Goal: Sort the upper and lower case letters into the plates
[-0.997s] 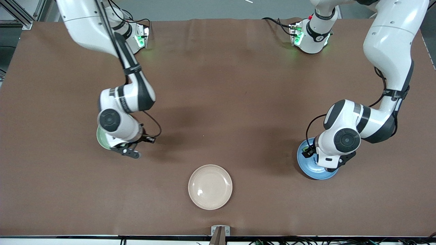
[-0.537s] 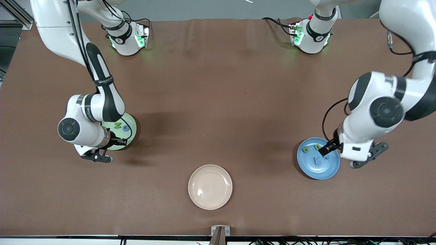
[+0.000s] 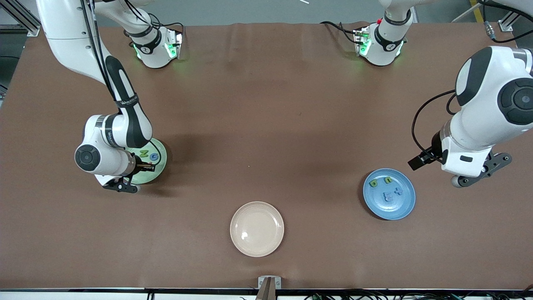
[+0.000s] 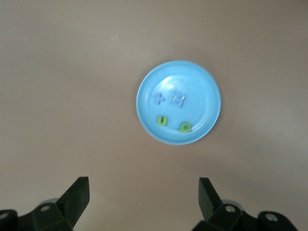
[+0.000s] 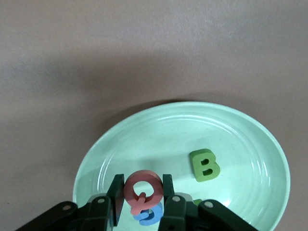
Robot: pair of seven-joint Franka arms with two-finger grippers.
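Since a moment ago, the left arm has lifted up and swung away from the blue plate (image 3: 389, 194), so its four small letters now show: two green and two blue. The left claw (image 4: 143, 192) hangs high over bare counter (image 3: 266, 104) beside that plate, its fingers spread wide and holding nothing. The right arm has moved sideways and a little down. The right claw (image 5: 140, 195) is low over the pale green plate (image 5: 231, 130) at the right arm's end of the counter, and it pinches a red letter Q (image 5: 141, 191). A green B (image 5: 204, 165) lies in that plate, and a blue letter (image 5: 148, 214) sits right under the Q. The cream plate (image 3: 257, 228), nearest the front camera, has nothing in it, so this looks like the last letter to sort. To do this step well, the right claw should go down a little and open slowly, so the Q drops flat inside the rim. It may be best to shift toward a bare spot, so the Q does not land on the blue letter and slide off.
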